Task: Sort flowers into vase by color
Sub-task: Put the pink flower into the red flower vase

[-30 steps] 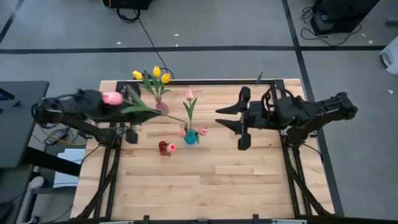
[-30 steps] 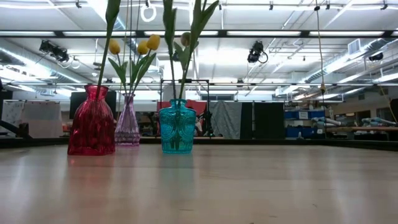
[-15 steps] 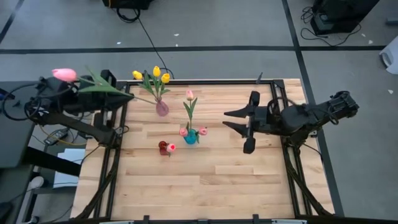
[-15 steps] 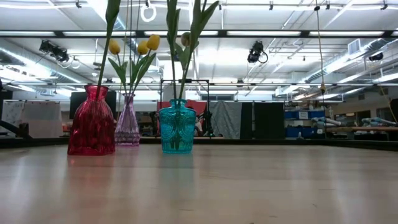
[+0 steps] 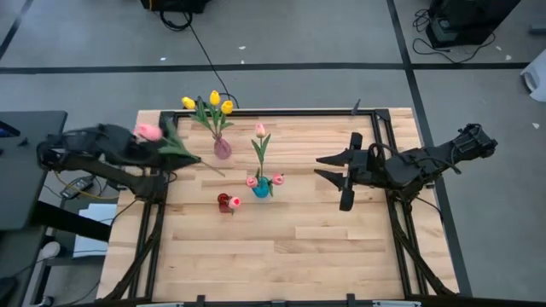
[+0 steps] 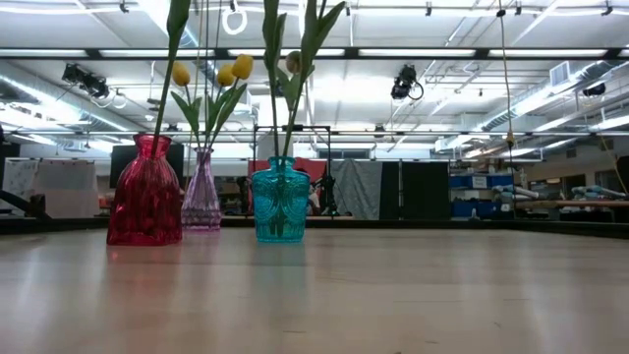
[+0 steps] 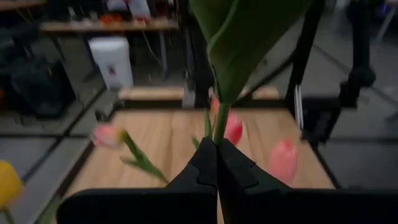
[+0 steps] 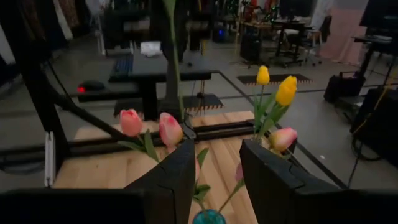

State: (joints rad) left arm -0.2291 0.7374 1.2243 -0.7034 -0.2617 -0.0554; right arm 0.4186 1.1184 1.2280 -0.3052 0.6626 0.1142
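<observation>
Fingers [image 7: 205, 165] of the left gripper [image 7: 216, 163] pinch (tightly) a pink tulip's [image 5: 150, 132] stem.

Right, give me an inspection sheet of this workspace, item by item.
Surface: light wooden tabletop in a black frame.
Job's things: three yellow tulips in a clear pink glass vase; pink tulips in a teal glass vase; a red glass vase holding a stem.
Clutter: nothing seen.
Grippers: left gripper shut on a pink tulip at the table's left edge; right gripper open, empty, right of the vases.
Cables: black cable on the floor.
Surroundings: grey floor, workshop benches behind.
</observation>
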